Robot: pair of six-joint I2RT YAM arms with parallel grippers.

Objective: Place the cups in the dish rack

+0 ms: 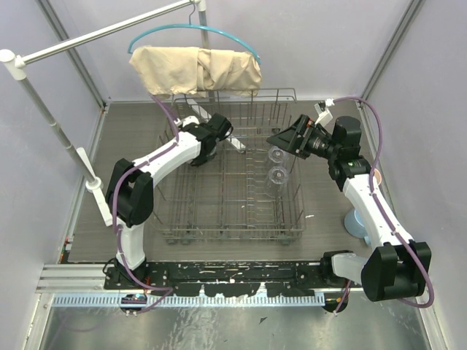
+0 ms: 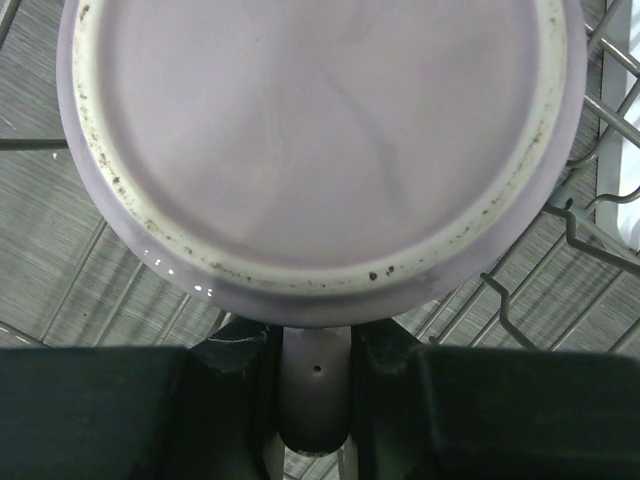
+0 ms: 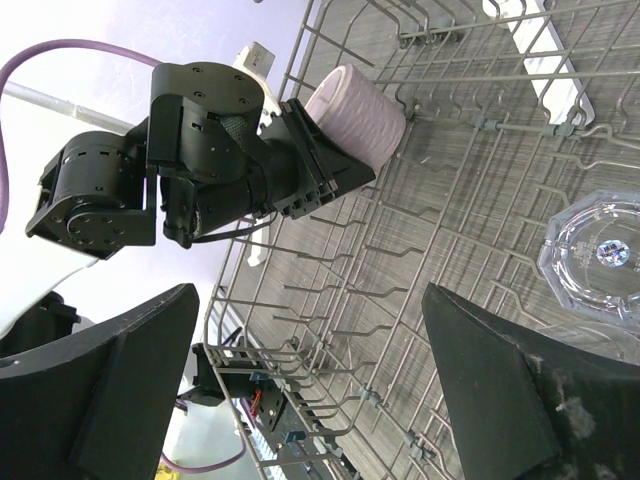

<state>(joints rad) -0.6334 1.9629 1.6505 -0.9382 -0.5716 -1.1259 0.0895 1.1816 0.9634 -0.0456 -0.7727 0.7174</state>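
Counting outward from the near table edge, where two arm bases are bolted, five cups can be made out. One light blue mug [image 1: 354, 222] stands on the table [image 1: 131, 138] just to the right of the dish rack [image 1: 233, 235], partly hidden by the right arm. Slightly farther back, a sliver of one peach-orange mug [image 1: 377, 176] shows behind that arm, also outside the rack. Inside the rack, near its right side, two clear glass tumblers [image 1: 277, 176] sit one behind the other among the tines, base up in the right wrist view.

Farther still, the right gripper [image 1: 281, 138] hangs over the rack's right portion beside the far tumbler, its jaws spread wide and holding nothing. Opposite it, in the rack's far left part, the left gripper [image 2: 315, 345] is clamped on the handle of one mauve-pink mug [image 2: 320, 150]. The mug's base faces the wrist camera; whether it touches the wires cannot be told.

Behind the rack, one beige cloth [image 1: 193, 69] is draped over one teal hanger [image 1: 182, 29].
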